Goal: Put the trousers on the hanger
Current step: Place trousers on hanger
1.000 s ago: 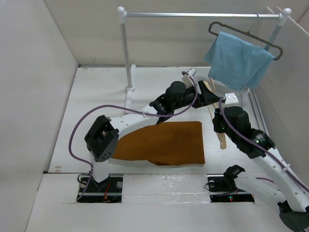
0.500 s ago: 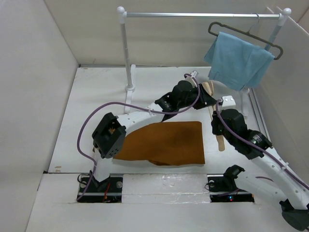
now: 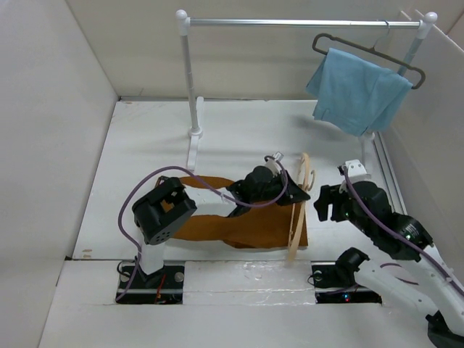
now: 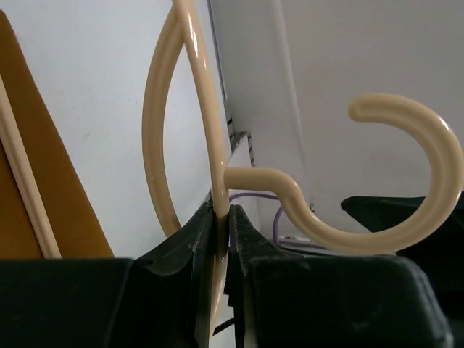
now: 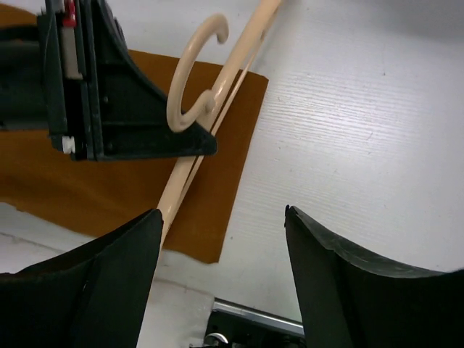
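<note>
The rust-brown trousers (image 3: 246,221) lie flat on the table in front of the arm bases; they also show in the right wrist view (image 5: 109,188) and the left wrist view (image 4: 18,188). My left gripper (image 3: 296,194) is shut on the pale beige hanger (image 3: 297,217) at the base of its hook and holds it over the trousers' right end. In the left wrist view my gripper (image 4: 222,217) pinches the hanger's neck, with the hook (image 4: 413,210) curling to the right. My right gripper (image 3: 330,204) is open and empty, to the right of the hanger (image 5: 217,87).
A white clothes rack stands at the back, with a post (image 3: 190,80) and a top rail (image 3: 304,22). A light blue cloth (image 3: 359,90) hangs on a dark grey hanger (image 3: 366,49) at the rail's right end. White walls enclose the table.
My left gripper has carried the hanger from the back right toward the near side, over the trousers' right end. My right gripper has moved a little toward the near side and is now away from the hanger.
</note>
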You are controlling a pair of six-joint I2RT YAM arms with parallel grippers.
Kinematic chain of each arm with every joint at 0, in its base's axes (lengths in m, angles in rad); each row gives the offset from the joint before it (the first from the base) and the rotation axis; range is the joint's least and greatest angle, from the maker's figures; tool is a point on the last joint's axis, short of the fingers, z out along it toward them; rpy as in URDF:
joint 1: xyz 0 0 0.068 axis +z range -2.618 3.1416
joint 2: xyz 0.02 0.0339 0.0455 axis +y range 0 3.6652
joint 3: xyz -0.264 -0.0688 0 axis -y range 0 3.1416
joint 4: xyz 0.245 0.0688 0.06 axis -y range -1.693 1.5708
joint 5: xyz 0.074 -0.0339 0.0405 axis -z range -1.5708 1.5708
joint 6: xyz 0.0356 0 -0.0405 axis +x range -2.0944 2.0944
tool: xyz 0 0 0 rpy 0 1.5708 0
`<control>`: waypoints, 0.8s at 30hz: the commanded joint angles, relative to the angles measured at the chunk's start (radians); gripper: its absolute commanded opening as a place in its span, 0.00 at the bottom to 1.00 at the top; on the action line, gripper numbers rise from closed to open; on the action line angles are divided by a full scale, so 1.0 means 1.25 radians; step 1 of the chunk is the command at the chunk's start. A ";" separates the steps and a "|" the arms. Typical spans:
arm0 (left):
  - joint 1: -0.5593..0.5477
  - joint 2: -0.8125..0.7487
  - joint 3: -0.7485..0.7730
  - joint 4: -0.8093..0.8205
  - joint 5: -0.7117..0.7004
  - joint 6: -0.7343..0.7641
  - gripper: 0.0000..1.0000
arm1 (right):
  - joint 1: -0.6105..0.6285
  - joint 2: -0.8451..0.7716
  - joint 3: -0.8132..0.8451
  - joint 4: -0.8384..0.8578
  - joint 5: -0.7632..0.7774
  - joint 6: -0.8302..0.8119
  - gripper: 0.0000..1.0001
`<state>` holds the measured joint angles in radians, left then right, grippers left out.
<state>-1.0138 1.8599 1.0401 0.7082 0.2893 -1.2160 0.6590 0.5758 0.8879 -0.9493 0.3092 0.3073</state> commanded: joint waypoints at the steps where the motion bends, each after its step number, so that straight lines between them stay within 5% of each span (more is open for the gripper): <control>1: -0.015 -0.067 -0.038 0.232 0.010 -0.036 0.00 | -0.022 -0.015 0.028 -0.011 -0.046 -0.006 0.73; 3: -0.038 -0.066 -0.077 0.286 -0.002 -0.060 0.00 | -0.029 0.008 -0.006 0.016 -0.075 -0.029 0.51; 4: -0.038 -0.064 -0.091 0.335 -0.009 -0.068 0.00 | -0.029 0.019 -0.019 0.055 -0.112 -0.035 0.18; 6: -0.048 -0.055 -0.132 0.394 -0.026 -0.079 0.00 | -0.036 0.053 -0.046 0.082 -0.119 -0.030 0.00; 11: -0.057 0.031 -0.143 0.682 -0.022 -0.191 0.00 | -0.044 0.029 -0.011 0.087 -0.030 -0.007 0.00; 18: -0.066 0.102 -0.242 0.782 -0.129 -0.202 0.00 | -0.051 0.038 -0.038 0.064 -0.068 -0.031 0.00; 24: -0.066 0.177 -0.255 0.836 -0.203 -0.215 0.00 | -0.104 0.075 -0.146 0.220 -0.153 -0.065 0.00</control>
<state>-1.0885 2.0380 0.7319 1.3911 0.1158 -1.4689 0.5629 0.6357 0.7296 -0.8040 0.1810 0.2569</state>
